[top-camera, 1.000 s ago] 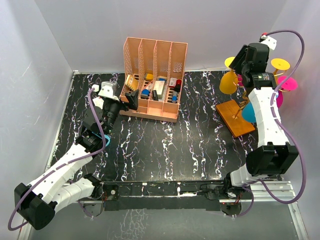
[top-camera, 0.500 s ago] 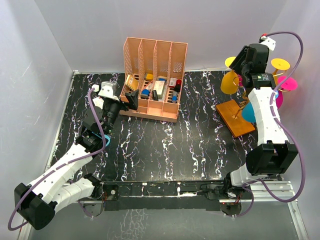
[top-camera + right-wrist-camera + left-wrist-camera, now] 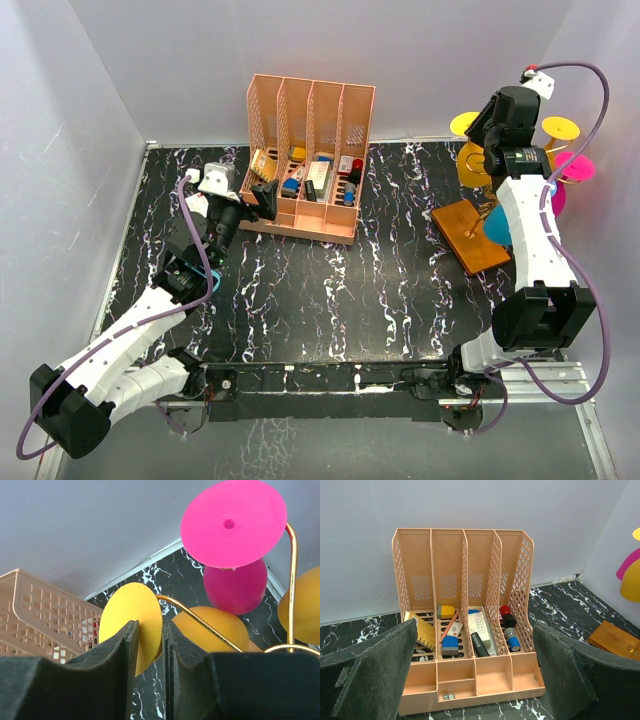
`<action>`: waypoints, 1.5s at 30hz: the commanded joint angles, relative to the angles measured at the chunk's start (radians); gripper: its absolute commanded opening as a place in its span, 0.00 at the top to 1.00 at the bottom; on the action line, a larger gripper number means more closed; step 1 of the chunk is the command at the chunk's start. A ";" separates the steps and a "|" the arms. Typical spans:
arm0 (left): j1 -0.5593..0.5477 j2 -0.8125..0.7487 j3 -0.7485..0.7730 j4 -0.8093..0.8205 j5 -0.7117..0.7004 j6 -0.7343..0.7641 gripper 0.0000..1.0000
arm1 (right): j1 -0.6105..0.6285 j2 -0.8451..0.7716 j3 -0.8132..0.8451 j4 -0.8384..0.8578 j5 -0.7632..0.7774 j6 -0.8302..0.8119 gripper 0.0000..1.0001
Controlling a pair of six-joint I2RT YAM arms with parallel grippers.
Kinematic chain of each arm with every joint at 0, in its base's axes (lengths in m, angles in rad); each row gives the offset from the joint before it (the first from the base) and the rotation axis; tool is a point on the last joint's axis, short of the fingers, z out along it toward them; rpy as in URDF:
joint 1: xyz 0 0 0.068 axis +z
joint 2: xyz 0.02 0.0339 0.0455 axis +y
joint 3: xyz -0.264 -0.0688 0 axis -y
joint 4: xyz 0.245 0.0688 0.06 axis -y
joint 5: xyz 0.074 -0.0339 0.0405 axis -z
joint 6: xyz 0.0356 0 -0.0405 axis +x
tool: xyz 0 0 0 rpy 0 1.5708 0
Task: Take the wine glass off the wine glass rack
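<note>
The wine glass rack is a gold wire stand (image 3: 200, 622) on an orange-brown wooden base (image 3: 472, 237) at the table's right side. Several coloured glasses hang on it upside down. My right gripper (image 3: 150, 630) is up at the rack's top left (image 3: 482, 128), shut on the flat foot of a yellow wine glass (image 3: 131, 617). That foot still sits against a gold arm, with the yellow bowl (image 3: 473, 165) below. My left gripper (image 3: 474, 630) is open and empty in front of the peach organizer (image 3: 305, 160).
A pink glass (image 3: 232, 522) and another yellow glass (image 3: 300, 605) hang close beside the held one; a blue bowl (image 3: 497, 228) hangs lower. The organizer (image 3: 465, 580) holds stationery. Grey walls stand close behind and right of the rack.
The right gripper and the yellow glass have shifted slightly to the right along the rack arm. The left arm has not moved.
</note>
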State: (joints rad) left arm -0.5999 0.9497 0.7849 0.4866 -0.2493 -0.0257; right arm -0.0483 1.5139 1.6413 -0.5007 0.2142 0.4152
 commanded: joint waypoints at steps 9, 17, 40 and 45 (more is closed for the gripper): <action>-0.007 -0.020 -0.001 0.040 -0.008 0.006 0.03 | -0.005 -0.018 0.035 -0.006 0.012 -0.042 0.92; -0.007 -0.018 -0.001 0.039 -0.010 0.007 0.03 | -0.005 -0.018 0.037 -0.004 0.012 -0.039 0.92; -0.009 -0.021 -0.001 0.038 -0.012 0.000 0.03 | -0.039 -0.071 -0.087 0.167 0.008 0.485 0.92; -0.010 -0.023 0.001 0.039 -0.014 0.002 0.03 | -0.050 -0.077 -0.119 0.215 -0.001 0.578 0.92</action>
State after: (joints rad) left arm -0.6041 0.9501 0.7845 0.4866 -0.2523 -0.0265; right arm -0.0860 1.4605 1.5387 -0.3798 0.2100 0.8822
